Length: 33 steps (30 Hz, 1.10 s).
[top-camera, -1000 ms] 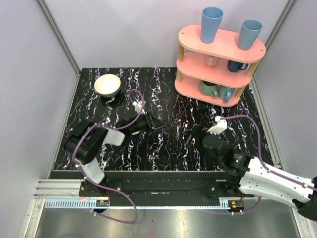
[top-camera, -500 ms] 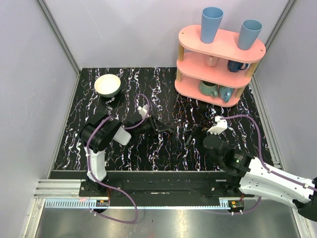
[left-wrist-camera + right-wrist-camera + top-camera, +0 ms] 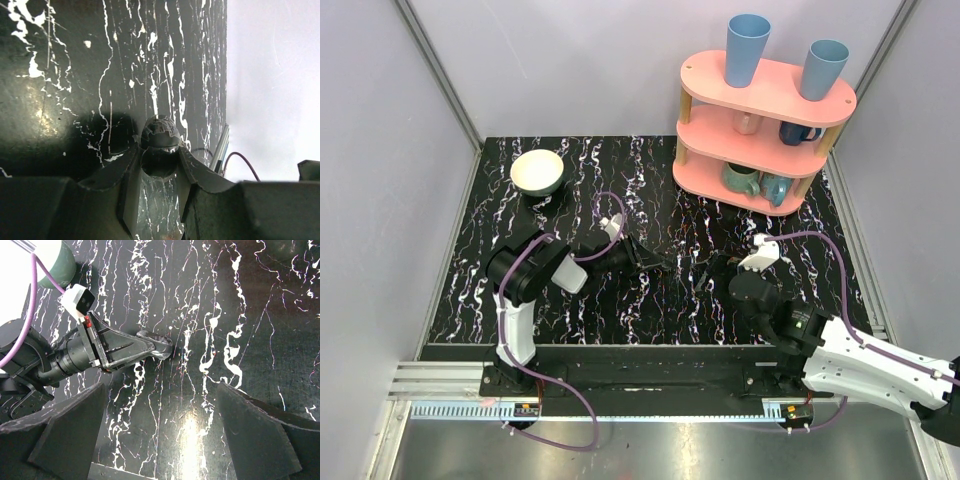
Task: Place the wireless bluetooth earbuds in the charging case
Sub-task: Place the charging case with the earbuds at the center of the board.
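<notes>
While the right tool (image 3: 708, 270) stands wide apart over the bench (image 3: 650, 180), the left tool (image 3: 660, 265) is clamped on a small dark piece (image 3: 160, 134) near mid-bench; whether that is the case I cannot tell

A black table (image 3: 650, 305) veined with white marbling carries 2 things directly: a cream bowl (image 3: 537, 171) near its far left corner and a pink 3-tier shelf (image 3: 775, 85) at its far right. 2 blue cups (image 3: 747, 48) stand on the shelf's top tier, with mugs (image 3: 741, 180) on the tiers below.
</notes>
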Tool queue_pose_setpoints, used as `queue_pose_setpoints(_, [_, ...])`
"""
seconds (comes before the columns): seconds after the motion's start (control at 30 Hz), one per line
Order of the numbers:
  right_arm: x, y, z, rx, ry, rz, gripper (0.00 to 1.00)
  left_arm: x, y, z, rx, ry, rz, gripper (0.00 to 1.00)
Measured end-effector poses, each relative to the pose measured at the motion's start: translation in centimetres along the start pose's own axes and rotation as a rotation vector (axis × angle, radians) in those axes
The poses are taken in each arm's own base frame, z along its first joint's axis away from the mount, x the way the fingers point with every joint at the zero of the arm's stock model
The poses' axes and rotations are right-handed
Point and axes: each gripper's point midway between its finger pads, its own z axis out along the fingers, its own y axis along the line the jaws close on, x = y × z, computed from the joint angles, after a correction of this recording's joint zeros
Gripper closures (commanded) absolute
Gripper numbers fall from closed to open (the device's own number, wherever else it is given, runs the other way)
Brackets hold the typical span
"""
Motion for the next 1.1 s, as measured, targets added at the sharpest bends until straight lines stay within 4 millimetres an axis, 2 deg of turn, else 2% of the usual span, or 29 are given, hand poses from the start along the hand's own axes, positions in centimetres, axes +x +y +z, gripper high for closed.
queue_pose_setpoints(0.13, [0.0, 0.0, 0.0, 0.0, -0.001, 0.001, 0.0, 0.4, 0.9, 0.1, -0.036, 0.012, 0.016, 0.8])
queue_pose_setpoints(0.23, [-0.1, 0.0, -0.1, -0.002, -0.004, 0.004, 0.0, 0.4, 0.8, 0.1, -0.041, 0.011, 0.047, 0.72])
queue_pose_setpoints(0.37, [-0.2, 0.0, -0.1, -0.004, -0.006, 0.006, 0.0, 0.3, 0.8, -0.1, -0.056, 0.004, 0.081, 0.68])
queue_pose_setpoints(0.47, [-0.1, 0.0, -0.1, -0.003, -0.005, 0.005, 0.0, 0.2, 0.8, -0.2, -0.065, 0.005, 0.101, 0.56])
queue_pose_setpoints(0.53, [-0.1, -0.1, -0.1, -0.003, -0.005, 0.005, 0.0, 0.3, 1.0, -0.3, -0.08, 0.006, 0.11, 0.53])
queue_pose_setpoints(1.1, [-0.4, -0.3, -0.5, -0.019, -0.018, 0.011, 0.0, -0.4, 1.2, -1.6, -0.16, -0.006, 0.217, 0.46])
